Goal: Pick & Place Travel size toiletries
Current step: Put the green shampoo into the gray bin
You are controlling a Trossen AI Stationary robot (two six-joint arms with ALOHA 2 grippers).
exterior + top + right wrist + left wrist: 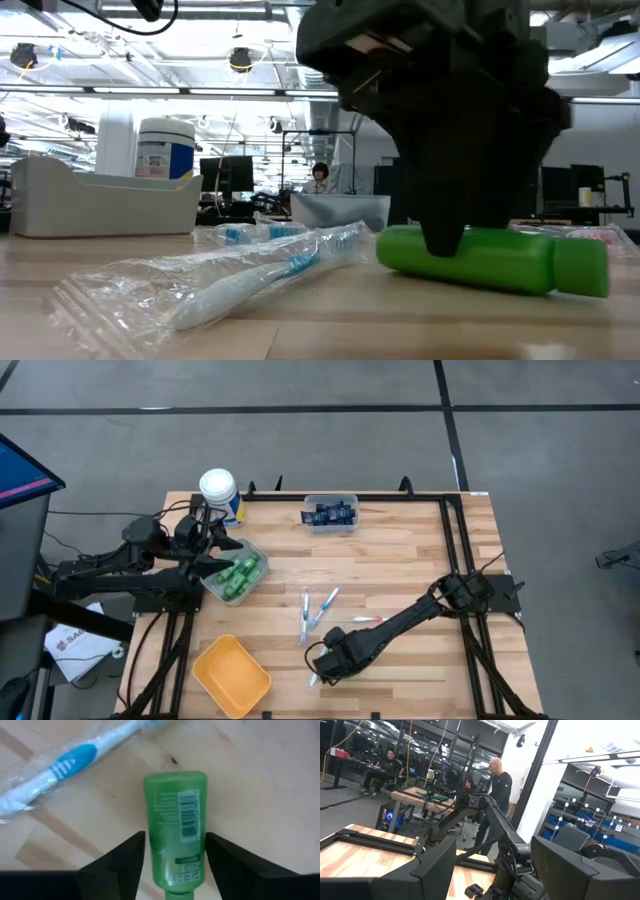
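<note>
Right gripper (pixel 175 857): low over the near middle of the wooden surface (pixel 400 550), jaws straddling a green bottle (pixel 176 827), one finger (pixel 127 862) on each side; whether the pads touch the bottle, cannot tell, so the jaws read as open around it.
Green bottle: lies flat on the surface, barcode label up, cap end toward the wrist camera; in the low view it lies under the dark gripper body.
Wrapped toothbrush (pixel 60 767): white-blue, in clear wrap, on the surface just beside the bottle, apart from it.
Other toothbrushes (pixel 318 610): several slim white-blue ones lie loose mid-surface; a red-and-white one (pixel 366 620) lies near the right arm.
Left gripper (pixel 215 558): at the left edge, over the rim of the clear bin (pixel 255 582); jaws open, holding nothing.
Clear bin: holds many green bottles (pixel 240 573).
Far clear bin (pixel 331 513): at the back edge, holds dark navy tubes.
Yellow bin (pixel 231 676): near left corner.
White canister (pixel 219 493): back left, upright.
Room: people visible beyond the surface in the left wrist view.
</note>
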